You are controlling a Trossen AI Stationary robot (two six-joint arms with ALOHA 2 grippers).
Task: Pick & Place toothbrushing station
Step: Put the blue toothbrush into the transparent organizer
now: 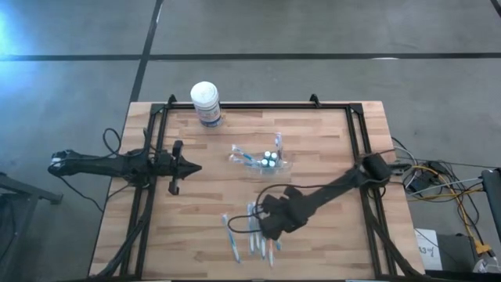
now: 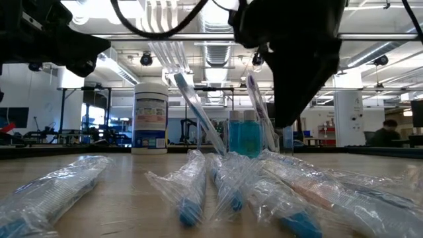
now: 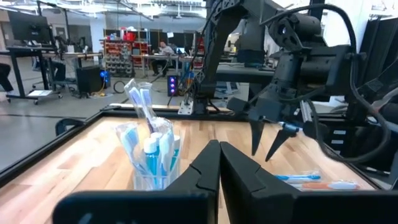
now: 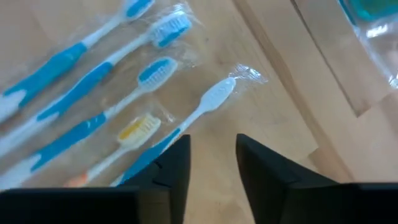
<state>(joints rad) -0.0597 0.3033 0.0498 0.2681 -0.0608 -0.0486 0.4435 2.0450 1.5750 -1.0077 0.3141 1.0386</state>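
The toothbrushing station (image 1: 264,160) is a clear plastic holder standing on the table's middle, with blue-and-white toothbrushes and small blue bottles in it; the left wrist view shows it close by (image 3: 149,158). Several wrapped toothbrushes (image 1: 250,235) lie flat near the table's front edge. My right gripper (image 4: 211,165) hangs open just above them, pointing steeply down, with a white-headed brush (image 4: 208,99) ahead of its fingers. It touches nothing. My left gripper (image 3: 219,158) is shut and level at the table's left side, pointing toward the station.
A white-lidded round canister with a blue label (image 1: 206,102) stands at the far edge, left of centre. A black rail frame (image 1: 356,133) runs along the table's sides. Cables (image 1: 438,184) lie off the right edge. Bare wood (image 1: 203,211) lies between left arm and toothbrushes.
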